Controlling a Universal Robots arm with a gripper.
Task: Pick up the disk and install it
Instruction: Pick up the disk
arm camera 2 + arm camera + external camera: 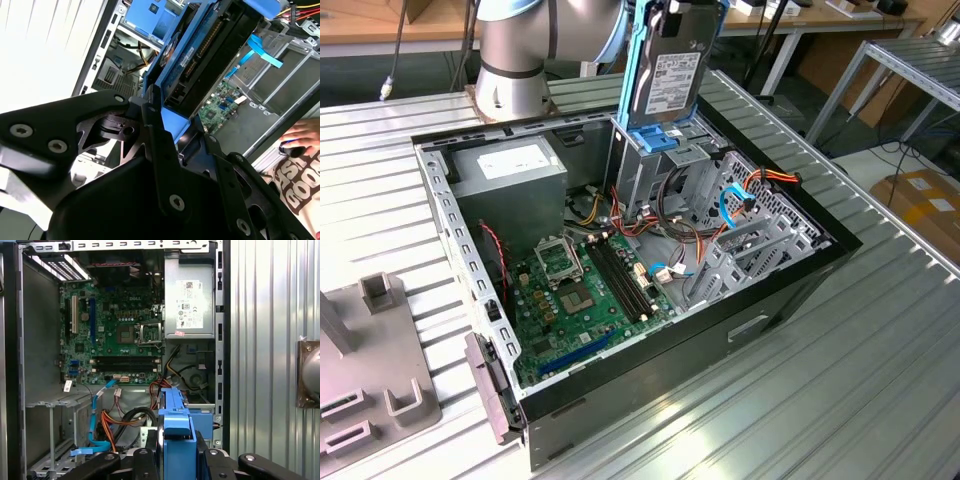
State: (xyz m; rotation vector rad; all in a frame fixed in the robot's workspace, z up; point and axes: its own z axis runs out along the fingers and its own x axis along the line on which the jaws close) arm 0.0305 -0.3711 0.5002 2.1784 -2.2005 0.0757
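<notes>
The disk (672, 72) hangs upright over the open computer case, its white barcode label facing the exterior view and its blue carrier frame (638, 60) running down one side. Its lower end is at the top of the metal drive cage (642, 165), just above the cage's blue latch (656, 139). My gripper (175, 122) is shut on the disk's upper end, with black fingers (152, 115) on either side of the blue frame. In the first wrist view, the gripper (177, 452) holds the blue frame (176, 425) directly above the cage.
Inside the case (790, 290) are a grey power-supply box (510, 172), a green motherboard (582, 290) and loose orange and blue cables (752, 190). The arm's base (515, 60) stands behind the case. A grey fixture (375, 370) lies at the exterior view's left. A person's hand (300, 137) rests beside the case.
</notes>
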